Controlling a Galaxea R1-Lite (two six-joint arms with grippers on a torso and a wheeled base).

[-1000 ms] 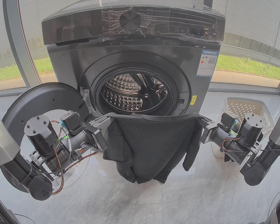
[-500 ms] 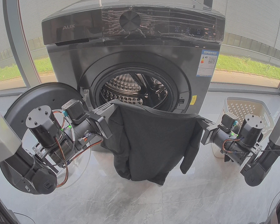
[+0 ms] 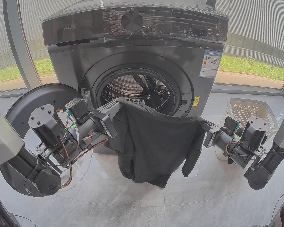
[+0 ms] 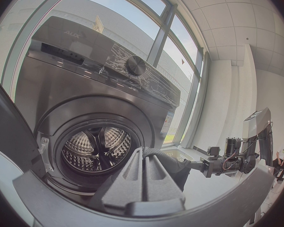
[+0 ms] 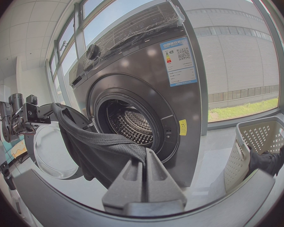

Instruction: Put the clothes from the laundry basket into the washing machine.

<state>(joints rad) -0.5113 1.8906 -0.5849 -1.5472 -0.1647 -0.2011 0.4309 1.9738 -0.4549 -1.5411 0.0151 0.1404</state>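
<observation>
1. Dark garment (image 3: pixel 154 145): held spread in front of the washing machine (image 3: pixel 132 55), hanging free, with its upper edge stretched between the two arms.
2. Left jaws: closed on the garment's left corner. Over the last second they have been raised and carried farther, up to the lower rim of the drum (image 3: pixel 134 90) mouth.
3. Right jaws: closed on the right corner and kept almost where they were, lower and nearer. The upper edge is now slanted.
4. Door (image 3: pixel 38 103): swung open at left.
5. Laundry basket (image 3: pixel 263 106): on the floor at right, with another dark item (image 5: pixel 266 161) draped over its rim.
6. Judgement: loading appears begun, left corner first. Nothing is lodged in the drum yet.
</observation>
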